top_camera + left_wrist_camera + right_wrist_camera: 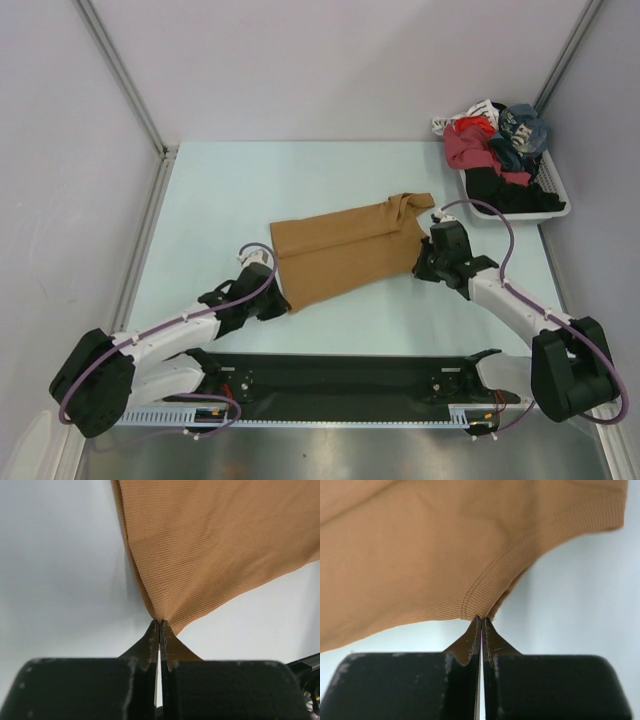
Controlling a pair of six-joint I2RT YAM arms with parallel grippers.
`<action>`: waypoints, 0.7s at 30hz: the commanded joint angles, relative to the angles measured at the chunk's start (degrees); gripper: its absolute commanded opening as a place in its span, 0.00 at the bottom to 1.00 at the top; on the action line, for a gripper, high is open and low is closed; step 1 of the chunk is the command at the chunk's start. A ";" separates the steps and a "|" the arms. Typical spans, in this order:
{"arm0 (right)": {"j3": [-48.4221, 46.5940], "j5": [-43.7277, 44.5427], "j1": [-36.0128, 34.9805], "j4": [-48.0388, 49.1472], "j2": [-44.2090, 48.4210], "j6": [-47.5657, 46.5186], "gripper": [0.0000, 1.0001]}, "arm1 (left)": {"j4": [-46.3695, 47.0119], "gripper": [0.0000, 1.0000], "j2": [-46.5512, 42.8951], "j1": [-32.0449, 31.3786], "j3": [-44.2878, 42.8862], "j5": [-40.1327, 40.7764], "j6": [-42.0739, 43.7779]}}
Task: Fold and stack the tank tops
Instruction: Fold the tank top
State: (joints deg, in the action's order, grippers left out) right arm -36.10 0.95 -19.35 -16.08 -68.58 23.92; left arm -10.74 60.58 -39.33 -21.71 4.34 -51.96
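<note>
Pale table (pixel 220 200): tank top (pixel 345 245) pinched between grippers (pixel 284 300) (pixel 420 266).

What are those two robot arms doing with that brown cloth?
They are handling a tan-brown ribbed cloth tank top that lies on the pale table. The left gripper is pinched shut on its near corner, and the right gripper is pinched shut on a ribbed hem at the other end. A white basket of mixed clothes sits at the far right corner, untouched.
</note>
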 commanded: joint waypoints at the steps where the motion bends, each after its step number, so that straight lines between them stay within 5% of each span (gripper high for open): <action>1: -6.07 -0.34 -0.16 -0.62 -2.52 -2.48 0.00 | -4.97 0.00 1.91 0.39 -5.96 1.45 0.55; 21: -27.35 -0.42 1.34 -3.43 -24.23 -5.11 0.00 | -8.42 0.00 12.71 14.63 -18.00 -1.88 3.71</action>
State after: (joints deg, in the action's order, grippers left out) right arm -59.61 0.45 -18.81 -19.44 -91.02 19.42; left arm -20.16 71.79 -26.33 -36.56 3.46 -50.87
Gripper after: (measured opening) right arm 0.009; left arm 0.008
